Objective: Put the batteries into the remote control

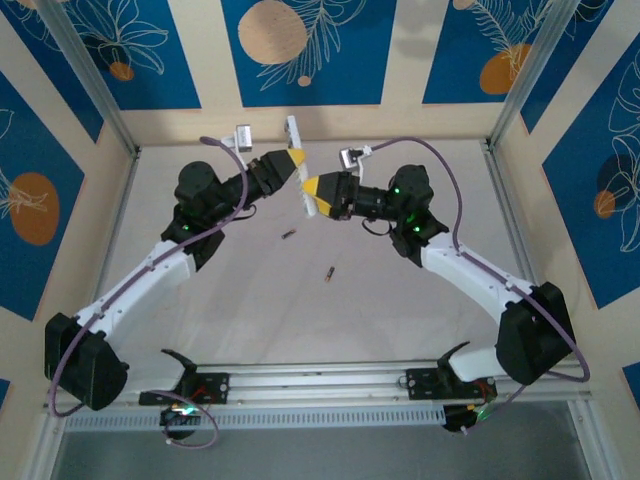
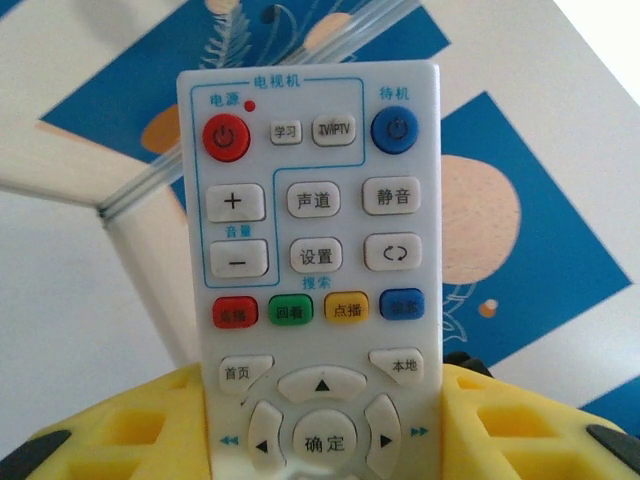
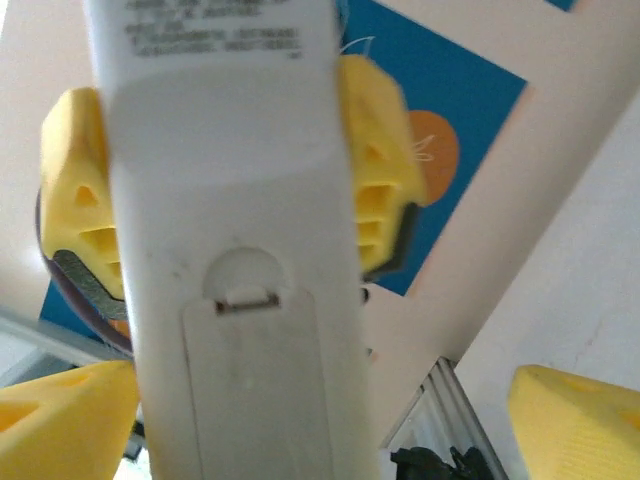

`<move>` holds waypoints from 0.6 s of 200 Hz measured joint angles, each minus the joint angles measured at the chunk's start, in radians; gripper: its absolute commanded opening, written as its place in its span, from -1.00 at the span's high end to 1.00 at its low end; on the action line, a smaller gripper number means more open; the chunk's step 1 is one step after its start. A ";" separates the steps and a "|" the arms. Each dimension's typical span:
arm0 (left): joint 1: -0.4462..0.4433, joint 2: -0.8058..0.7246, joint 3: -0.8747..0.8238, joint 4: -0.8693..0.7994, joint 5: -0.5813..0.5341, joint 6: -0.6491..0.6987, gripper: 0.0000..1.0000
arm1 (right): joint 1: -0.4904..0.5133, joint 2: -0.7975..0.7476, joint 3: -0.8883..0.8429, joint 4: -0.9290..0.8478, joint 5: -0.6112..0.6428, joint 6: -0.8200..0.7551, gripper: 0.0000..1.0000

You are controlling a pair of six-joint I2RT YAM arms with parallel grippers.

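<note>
Two batteries [image 1: 288, 234] on table [image 1: 400, 300] | left pincer [image 1: 292, 163] clamps remote control [image 2: 310, 220] | right pincer [image 1: 313, 190] apart

Smooth white plastic on the remote control [image 2: 310, 285], satin sheen; rubbery-looking keys [image 2: 314, 198], coloured ones slightly glossy. Faint marks on its plain back round the cover [image 3: 265, 400] seam. Matt yellow plastic on left hand [image 1: 291, 163] fingers [image 2: 520, 425], ribbed with open pockets; same on right hand [image 1: 311, 188] fingers [image 3: 575, 420]. Dark metallic batteries [image 1: 289, 234], coppery tint, near centre of the matt, smooth pale surface [image 1: 400, 300]. Bare aluminium-look rail [image 1: 320, 378] at 6 o'clock. Glossy white and matt black arm shells [image 1: 150, 275]. Purple rubbery cable sheaths [image 1: 430, 150].
</note>
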 measured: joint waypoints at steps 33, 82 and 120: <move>-0.003 0.019 0.001 0.054 0.010 -0.045 0.73 | 0.020 0.026 0.042 0.058 -0.027 0.035 -0.15; -0.004 0.022 0.005 0.056 0.010 -0.057 0.38 | 0.028 0.022 0.067 -0.027 -0.031 -0.023 0.36; -0.010 -0.037 0.058 -0.134 -0.051 0.051 -0.53 | 0.050 -0.052 0.139 -0.337 0.041 -0.244 0.45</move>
